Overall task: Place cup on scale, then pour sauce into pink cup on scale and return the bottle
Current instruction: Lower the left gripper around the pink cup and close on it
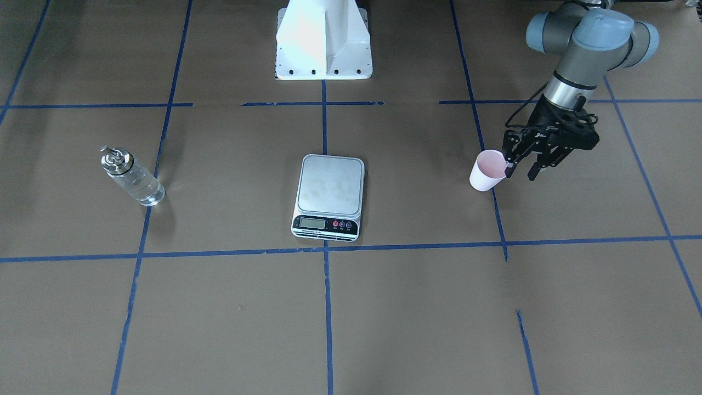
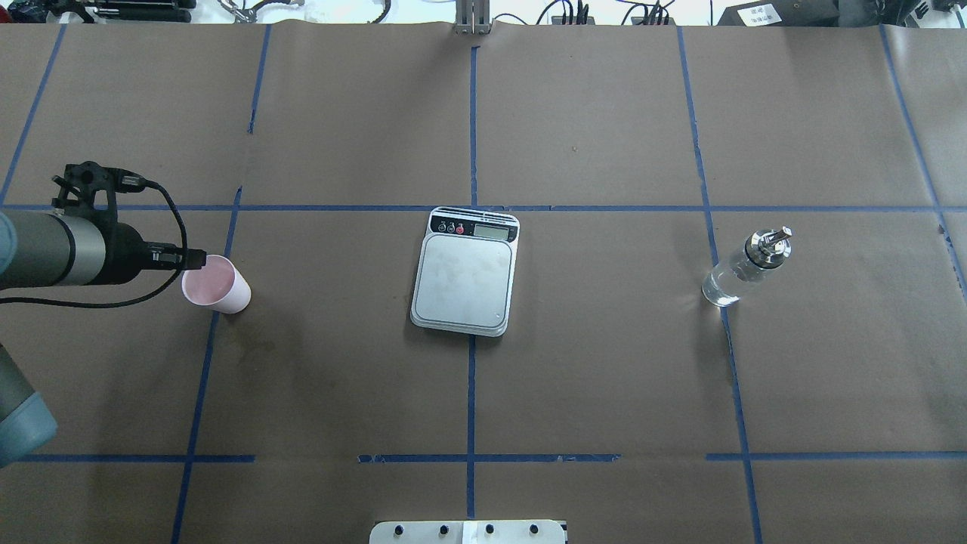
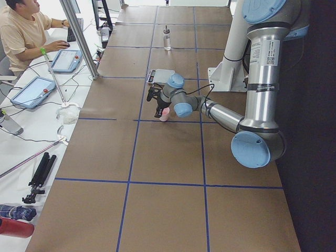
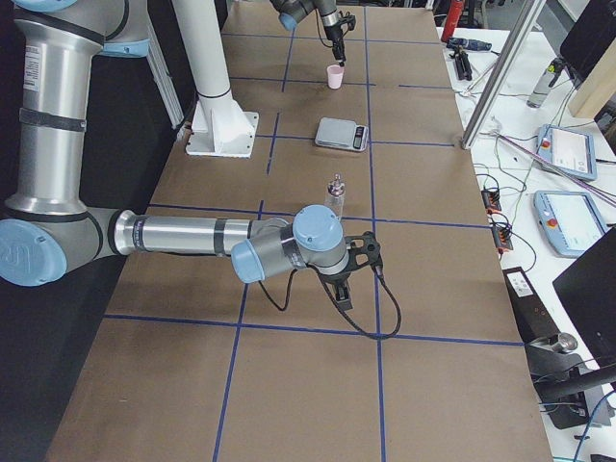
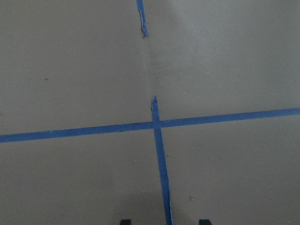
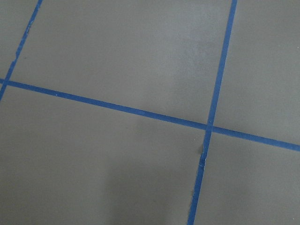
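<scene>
The pink cup [image 1: 487, 171] stands upright on the table, left of the scale in the overhead view [image 2: 216, 284]. My left gripper [image 1: 521, 171] is open and empty right beside the cup, one finger at its rim; the cup is not between the fingers. The left wrist view shows only two fingertips [image 5: 203, 221] and bare table. The scale [image 1: 330, 193] sits mid-table with nothing on it. The glass bottle [image 1: 131, 176] of clear sauce stands far from the cup, past the scale [image 2: 744, 269]. My right gripper [image 4: 342, 287] hangs over the table near the bottle; I cannot tell whether it is open or shut.
Brown paper with blue tape lines [image 2: 471, 393] covers the table. The robot's white base [image 1: 323, 41] stands behind the scale. An operator [image 3: 23, 31] sits past the table's far side with tablets and cables.
</scene>
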Available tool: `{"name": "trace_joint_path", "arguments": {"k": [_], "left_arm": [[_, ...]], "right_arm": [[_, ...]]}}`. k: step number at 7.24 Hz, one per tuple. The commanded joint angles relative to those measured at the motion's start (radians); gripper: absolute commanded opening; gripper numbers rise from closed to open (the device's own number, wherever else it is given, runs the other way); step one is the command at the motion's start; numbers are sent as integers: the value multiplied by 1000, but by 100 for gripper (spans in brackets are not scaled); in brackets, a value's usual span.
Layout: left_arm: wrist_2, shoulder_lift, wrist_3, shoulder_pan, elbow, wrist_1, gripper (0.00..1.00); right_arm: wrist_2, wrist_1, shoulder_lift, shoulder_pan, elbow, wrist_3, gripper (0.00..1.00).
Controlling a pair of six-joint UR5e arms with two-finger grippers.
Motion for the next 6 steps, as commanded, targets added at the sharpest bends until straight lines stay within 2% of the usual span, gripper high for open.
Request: {"name": "trace_joint_path", "arguments": {"k": [1, 2, 3, 4, 6], "left_arm": [[16, 0, 0, 49, -6, 8, 53], [16, 0, 0, 60, -6, 8, 52], [16, 3, -1, 60, -6, 8, 21], [18, 8, -1, 60, -3, 10, 0], [16, -1, 0, 60, -5, 10, 0]], "right_arm": [[0, -1, 0, 0, -1, 0, 100], [-2, 0, 0, 0, -1, 0, 100], [0, 0, 0, 0, -1, 1, 100], [0, -1, 0, 0, -1, 1, 100], [0, -1, 0, 0, -1, 0, 100]]}}
